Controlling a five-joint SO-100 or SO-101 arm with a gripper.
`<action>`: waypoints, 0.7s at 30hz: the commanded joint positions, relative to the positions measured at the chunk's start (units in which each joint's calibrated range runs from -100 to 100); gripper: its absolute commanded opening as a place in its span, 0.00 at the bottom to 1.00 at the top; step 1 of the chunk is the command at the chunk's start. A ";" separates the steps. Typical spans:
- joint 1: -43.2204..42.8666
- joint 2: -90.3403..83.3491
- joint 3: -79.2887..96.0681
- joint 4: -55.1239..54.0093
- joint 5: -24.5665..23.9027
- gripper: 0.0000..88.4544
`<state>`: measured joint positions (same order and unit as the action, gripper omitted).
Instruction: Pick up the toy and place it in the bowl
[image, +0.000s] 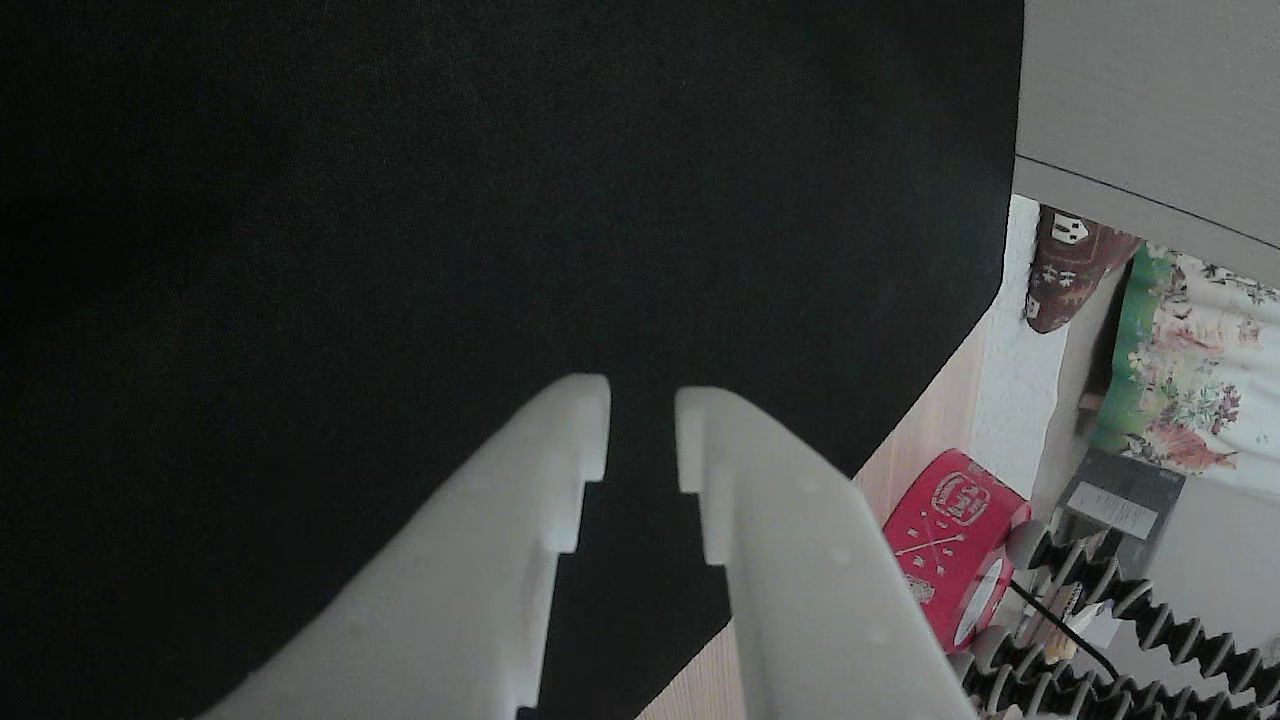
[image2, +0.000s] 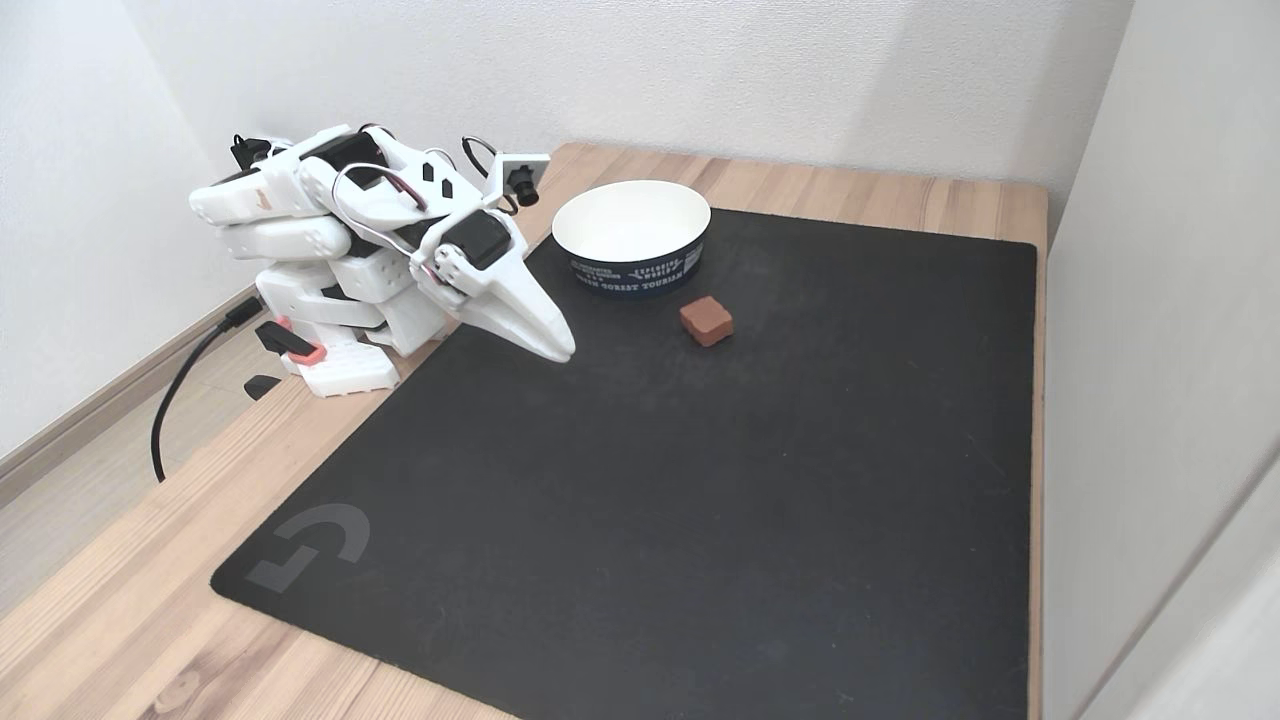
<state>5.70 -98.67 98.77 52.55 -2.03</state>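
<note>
Black matting (image2: 700, 500) covered the wooden desk, where the toy (image2: 706, 320) sat just in front of the bowl (image2: 632, 235). Well to the toy's left in the fixed view, the gripper (image2: 560, 352) hung low, empty, jaws slightly parted.

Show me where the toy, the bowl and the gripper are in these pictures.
toy (image2: 706, 320): fixed view, on its top face.
bowl (image2: 632, 268): fixed view, on the dark outer wall.
gripper (image: 642, 425): other view, midway between the two white fingertips, which stand slightly apart.
</note>
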 joint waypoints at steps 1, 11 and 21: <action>0.03 -0.50 0.78 0.11 -0.05 0.03; -0.14 -0.50 0.78 0.11 0.05 0.03; -0.22 -0.50 0.78 0.11 0.15 0.03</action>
<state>5.70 -98.67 98.77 52.55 -2.03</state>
